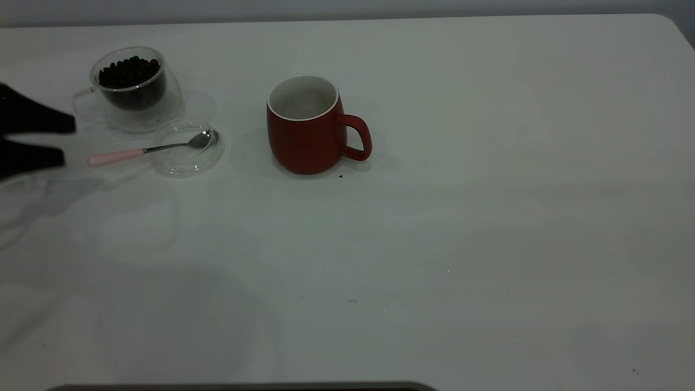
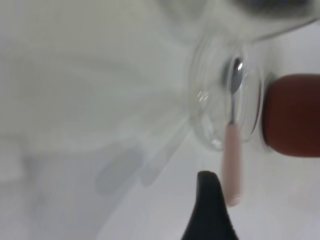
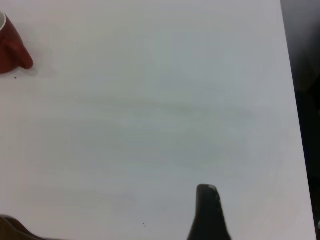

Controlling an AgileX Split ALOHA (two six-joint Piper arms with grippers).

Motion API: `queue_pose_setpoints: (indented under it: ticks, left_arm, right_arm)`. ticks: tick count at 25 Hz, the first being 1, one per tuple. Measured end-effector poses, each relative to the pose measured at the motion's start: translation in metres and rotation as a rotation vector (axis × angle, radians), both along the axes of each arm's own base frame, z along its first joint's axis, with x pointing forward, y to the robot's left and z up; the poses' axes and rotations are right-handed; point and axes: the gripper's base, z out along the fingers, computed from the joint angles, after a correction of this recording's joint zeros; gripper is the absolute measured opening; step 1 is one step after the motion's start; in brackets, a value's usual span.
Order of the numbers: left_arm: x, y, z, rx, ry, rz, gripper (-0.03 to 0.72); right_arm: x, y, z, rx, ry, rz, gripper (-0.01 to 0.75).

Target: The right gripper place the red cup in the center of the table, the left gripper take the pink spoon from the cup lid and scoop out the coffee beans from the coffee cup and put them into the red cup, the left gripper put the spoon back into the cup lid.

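Red cup: the rounded dark-red cup [image 1: 307,133] with white inside stands upright on the large white desk [image 1: 434,244], a little left of the middle and in the far half. Its loop handle points to the right. The inside looks empty.

Coffee cup: the clear double-walled glass cup [image 1: 133,89] stands at the far left of the desk, upright. It holds a heap of dark coffee beans [image 1: 129,71], which fill the inner wall almost to the rim.

Cup lid: the small round clear glass lid [image 1: 185,147] lies flat just near-right of the glass cup, well apart from the red cup.

Pink spoon: the small spoon with pale pink handle [image 1: 157,149] lies with its shiny metal bowl inside the lid; the handle goes out over the rim to the left.

Left gripper: the black left gripper [image 1: 32,141] is at the left edge, just left of the spoon handle end, not touching it. Its fingers are spread wide and hold nothing.

Right gripper: only one black finger [image 3: 210,212] shows in the right wrist view, over bare desk, far right of the red cup; I cannot tell if it is wide or narrow.
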Motion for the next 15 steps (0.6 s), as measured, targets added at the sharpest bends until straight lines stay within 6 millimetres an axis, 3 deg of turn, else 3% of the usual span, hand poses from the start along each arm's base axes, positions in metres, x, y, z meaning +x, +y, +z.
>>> queue_pose_setpoints:
  ticks: [6,10,15]
  left_arm:
    - [0.008,0.0,0.071,0.169,0.008,-0.018,0.603]
    - [0.009,-0.03,0.124,0.331,0.07,-0.063,0.596]
    - [-0.003,-0.072,0.185,0.546,0.108,-0.145,0.596]
  right_arm:
    - [0.0,0.0,0.0,0.0,0.0,0.0,0.586]
    - [0.0,0.0,0.0,0.0,0.0,0.0,0.586]
    - [0.0,0.0,0.0,0.0,0.0,0.0,0.586]
